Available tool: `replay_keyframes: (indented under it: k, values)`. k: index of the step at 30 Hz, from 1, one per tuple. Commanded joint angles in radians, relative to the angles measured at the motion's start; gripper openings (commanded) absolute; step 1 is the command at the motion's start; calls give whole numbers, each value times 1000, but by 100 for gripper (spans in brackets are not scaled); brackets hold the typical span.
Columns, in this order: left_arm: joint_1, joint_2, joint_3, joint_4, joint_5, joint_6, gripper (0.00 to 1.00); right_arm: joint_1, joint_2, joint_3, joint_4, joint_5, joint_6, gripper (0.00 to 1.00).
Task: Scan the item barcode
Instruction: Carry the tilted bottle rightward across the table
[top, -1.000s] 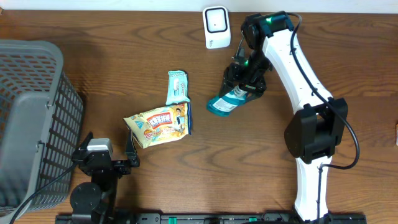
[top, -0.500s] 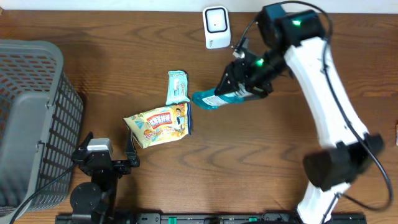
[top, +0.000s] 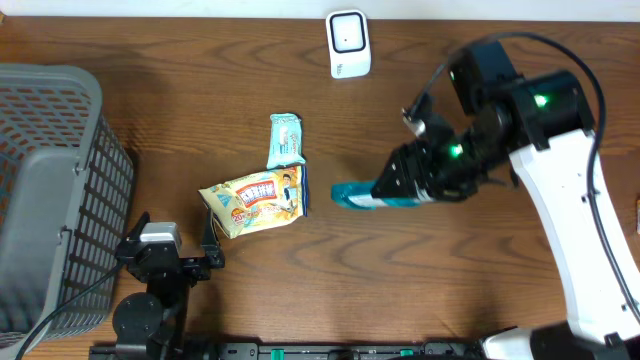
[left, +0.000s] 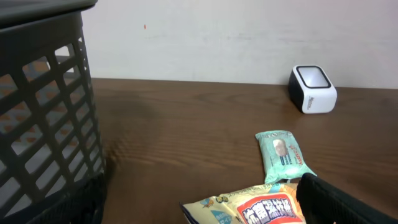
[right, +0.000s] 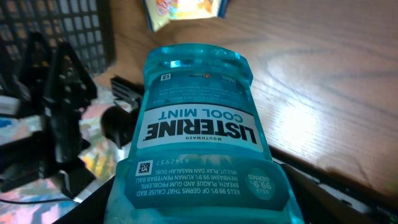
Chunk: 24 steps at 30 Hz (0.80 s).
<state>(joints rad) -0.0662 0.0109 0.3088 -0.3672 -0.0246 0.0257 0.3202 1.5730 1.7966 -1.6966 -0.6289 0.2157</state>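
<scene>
Overhead view, near edge: the left hand (top: 172, 235) is parked beside the grey basket (top: 50, 190), fingers wide apart and holding nothing. It has not moved over the last second. Just far of it lies a yellow snack bag (top: 255, 200); its print is too small to read.

Mid-bench: the right hand (top: 400, 185) is clamped on the mouthwash bottle (top: 355, 197), which is held on its side, clear of the bench (top: 200, 80). One second ago the bottle hung just near of the white barcode scanner (top: 348, 42). Since then the arm has swung right and toward the near side, and the bottle is now well apart from the scanner, right of the snack bag.

Judgement: the item is no longer presented to the scanner window. This is either the end of a pass or a re-orientation before another.

Right wrist view, bottle label, upside down: "LISTERINE COOL MINT MOUTHWASH" and "KILLS 99.9% OF GERMS THAT CAUSE BAD BREATH, PLAQUE AND GUM PROBLEMS". A small square code (right: 144, 167) sits at the label's left. No striped barcode shows on this face, so it is probably on another side.

Farther back: a pale green wipes pack (top: 285, 138), text illegible. At the far edge, the scanner shows no readable marking.
</scene>
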Motion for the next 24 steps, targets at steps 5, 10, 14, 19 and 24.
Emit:
replay_keyframes:
  k: [5,10,14,19,24]
  values:
    - [4,-6,0,1,14,-5,98,6,-90,-177,63,-24,71,50]
    - [4,-6,0,1,14,-5,98,-4,-75,-349,264,-30,276,54]
    - [4,-6,0,1,14,-5,98,-49,-39,-449,401,-160,375,57]
    - [4,-6,0,1,14,-5,98,-129,32,-501,455,-341,375,49]
    - [4,-6,0,1,14,-5,98,-185,106,-504,456,-369,370,51]
